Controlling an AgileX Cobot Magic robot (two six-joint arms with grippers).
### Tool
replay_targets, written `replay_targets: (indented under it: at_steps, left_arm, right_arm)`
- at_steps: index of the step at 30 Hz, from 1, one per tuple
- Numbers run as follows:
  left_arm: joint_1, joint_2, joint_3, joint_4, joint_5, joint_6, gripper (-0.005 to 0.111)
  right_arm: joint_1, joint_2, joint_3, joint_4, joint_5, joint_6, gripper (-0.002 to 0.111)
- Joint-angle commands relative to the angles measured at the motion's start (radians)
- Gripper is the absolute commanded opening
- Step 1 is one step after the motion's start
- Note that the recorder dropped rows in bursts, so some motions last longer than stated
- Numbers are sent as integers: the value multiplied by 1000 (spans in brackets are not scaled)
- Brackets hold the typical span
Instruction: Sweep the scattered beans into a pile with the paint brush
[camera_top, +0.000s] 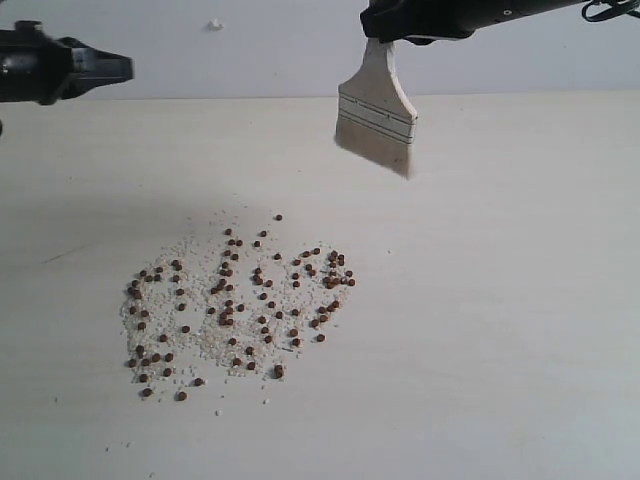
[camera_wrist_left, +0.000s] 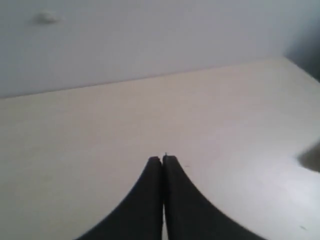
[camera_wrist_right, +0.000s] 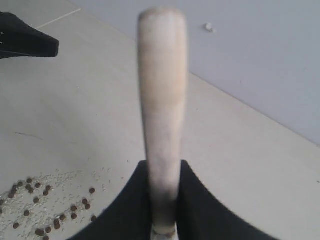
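The beans (camera_top: 235, 300) lie spread over the pale table among whitish grit, in a loose patch wider than the brush; no compact pile shows. The paint brush (camera_top: 377, 118) hangs in the air behind and to the right of the patch, cream bristles down and clear of the table. My right gripper (camera_top: 385, 35) is shut on its wooden handle (camera_wrist_right: 162, 100), which runs out between the jaws (camera_wrist_right: 163, 170). Some beans (camera_wrist_right: 45, 210) show beside that gripper. My left gripper (camera_top: 128, 68) hovers at the far left, shut and empty (camera_wrist_left: 162, 159).
A grey wall with a small white speck (camera_top: 214, 23) backs the table (camera_top: 520, 300). A faint dark scratch (camera_top: 60, 255) marks the tabletop left of the beans. The left gripper's tip (camera_wrist_right: 30, 42) shows in the right wrist view.
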Motion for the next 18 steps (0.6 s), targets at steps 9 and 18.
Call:
replay_targets:
  at_steps: [9,18]
  left_arm:
    - [21,-491,601,-1160,179,1136,0]
    - [21,-902,954,-1212,37,1259,0]
  right_arm:
    - [1,-11,-3,-5,118,77,0]
    - [1,-11,-3,-27,205,59,0]
